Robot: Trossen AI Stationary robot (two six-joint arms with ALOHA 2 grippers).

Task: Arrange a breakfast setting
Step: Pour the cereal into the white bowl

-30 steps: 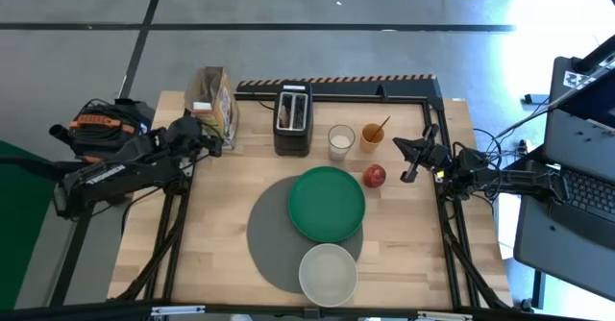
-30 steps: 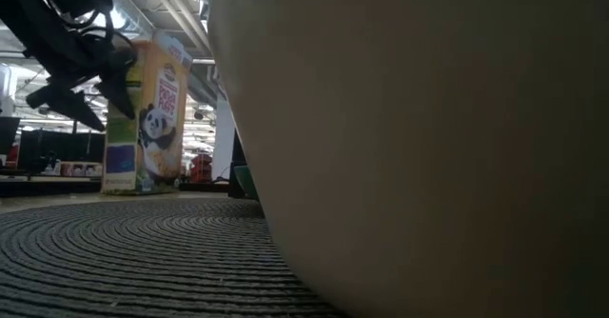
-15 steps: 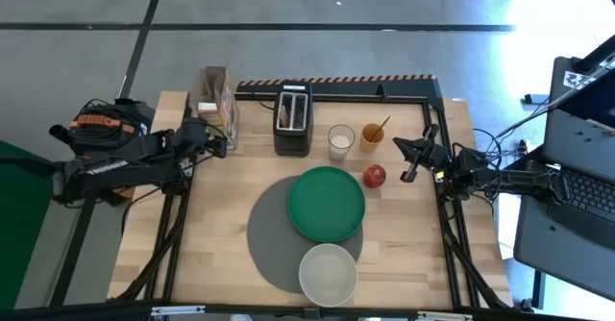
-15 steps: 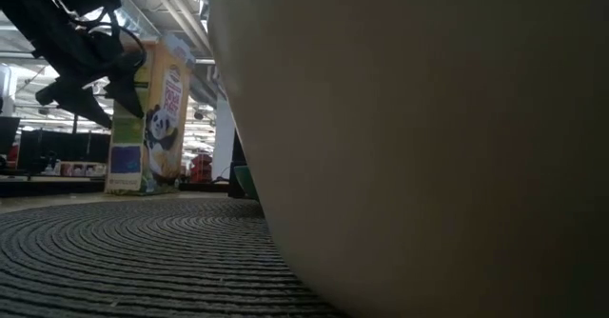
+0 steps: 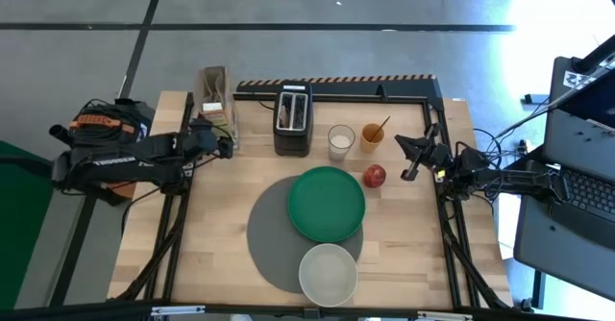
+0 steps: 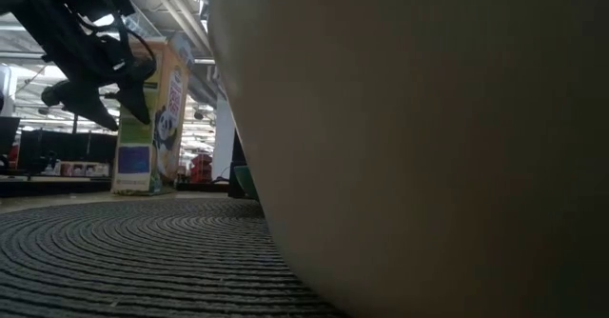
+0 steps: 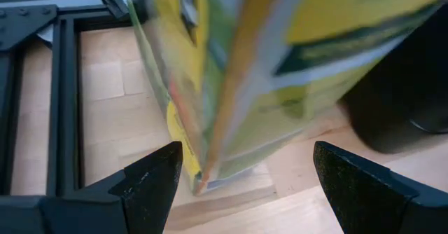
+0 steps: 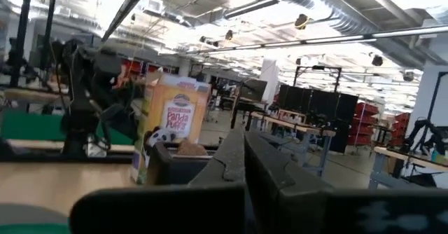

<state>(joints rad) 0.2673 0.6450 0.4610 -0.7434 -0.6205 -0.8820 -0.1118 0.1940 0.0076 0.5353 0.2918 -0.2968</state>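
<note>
The yellow cereal box [image 5: 213, 97] stands on its base at the table's far left; it also shows in the low view [image 6: 152, 118]. My left gripper [image 5: 223, 146] is open, and its fingers stand on either side of the box's lower corner edge [image 7: 210, 143] without touching it. The grey mat [image 5: 274, 234] carries the green plate [image 5: 327, 203] and the pale bowl [image 5: 328, 274]. The red apple [image 5: 375, 175] lies right of the plate. A toast slice [image 5: 285, 116] sits in the black toaster [image 5: 300, 119]. The spoon [image 5: 382, 126] stands in the orange cup [image 5: 371, 137]. My right gripper [image 5: 415, 160] is shut and empty, right of the apple.
A glass of milk [image 5: 341, 140] stands between the toaster and the orange cup. A black frame rail [image 5: 336, 92] runs along the table's far edge. Bare wood [image 5: 216, 215] lies left of the mat. The bowl's wall [image 6: 419, 147] fills most of the low view.
My left gripper has moved a little toward the table's right and near edges, staying open beside the cereal box. The box has turned about and come upright: it shows less of its broad face now than a second ago.
</note>
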